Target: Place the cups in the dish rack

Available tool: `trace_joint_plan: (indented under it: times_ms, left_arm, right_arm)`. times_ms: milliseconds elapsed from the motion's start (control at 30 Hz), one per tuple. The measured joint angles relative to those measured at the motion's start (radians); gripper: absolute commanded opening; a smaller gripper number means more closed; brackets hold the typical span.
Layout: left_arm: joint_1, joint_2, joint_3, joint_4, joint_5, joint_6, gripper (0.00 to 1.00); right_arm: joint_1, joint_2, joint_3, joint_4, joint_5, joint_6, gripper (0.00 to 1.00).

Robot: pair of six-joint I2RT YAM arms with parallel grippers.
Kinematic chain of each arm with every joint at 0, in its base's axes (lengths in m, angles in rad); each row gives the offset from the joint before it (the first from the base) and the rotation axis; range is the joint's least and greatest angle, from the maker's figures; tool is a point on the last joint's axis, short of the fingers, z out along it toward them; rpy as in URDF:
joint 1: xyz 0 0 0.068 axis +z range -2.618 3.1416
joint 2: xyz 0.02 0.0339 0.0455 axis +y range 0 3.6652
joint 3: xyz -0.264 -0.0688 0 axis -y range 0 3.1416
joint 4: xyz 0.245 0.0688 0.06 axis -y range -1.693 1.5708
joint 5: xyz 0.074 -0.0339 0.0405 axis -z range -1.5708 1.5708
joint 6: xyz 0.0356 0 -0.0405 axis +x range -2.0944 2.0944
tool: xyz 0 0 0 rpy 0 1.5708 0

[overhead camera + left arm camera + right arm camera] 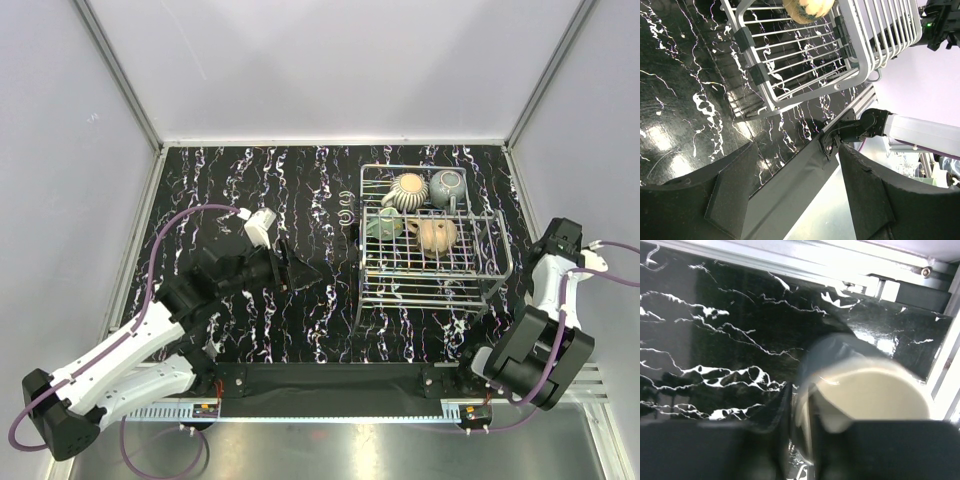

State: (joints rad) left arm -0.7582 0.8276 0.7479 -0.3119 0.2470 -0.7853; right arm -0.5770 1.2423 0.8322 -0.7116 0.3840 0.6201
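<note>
Overhead view: dish rack [432, 290] sits right of centre on the black marbled table [250, 180]. Four cups occupy its far half: cream striped cup [408, 190], grey-green cup [447, 185], teal-green cup [383, 224], tan cup [435, 235]. Left gripper [298, 270] hovers left of the rack, fingers spread, empty. Right gripper [560, 240] hangs just inside the table's right edge, its state unreadable from here.

Left wrist view: fingers [730, 200] wide apart, nothing between them. Rack's corner and the tan cup lie ahead.

Right wrist view: cup and fingers blurred. Dark teal cup [865, 385], pale inside, sits at the fingers [765, 440], which appear closed on its wall, above the table near its edge.
</note>
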Motion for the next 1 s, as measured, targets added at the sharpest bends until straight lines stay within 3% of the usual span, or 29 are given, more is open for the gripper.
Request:
trace_joint_plan:
  times_ms: [33,100,500,667,733,1000]
  left_arm:
    - [0.0,0.0,0.001,0.0,0.0,0.0,0.72]
    - [0.0,0.0,0.003,0.0,0.001,0.0,0.72]
    - [0.0,-0.037,0.005,0.023,0.013,0.0,0.83]
    - [0.0,-0.034,0.005,0.035,0.02,-0.013,0.89]
    - [0.0,-0.022,0.005,0.05,0.03,-0.024,0.96]
    - [0.0,-0.02,-0.011,0.16,0.068,-0.095,0.94]
  right_arm:
    - [0.0,0.0,-0.002,0.013,0.0,0.002,0.06]
    - [0.0,-0.003,-0.001,0.01,0.016,-0.002,0.0]
    - [-0.001,-0.099,0.08,-0.048,-0.056,-0.058,0.0]
    - [-0.001,-0.167,0.274,-0.099,-0.128,-0.09,0.0]
    - [-0.001,-0.188,0.35,-0.1,-0.182,-0.099,0.0]
    - [-0.001,-0.2,0.657,-0.158,-0.441,-0.105,0.0]
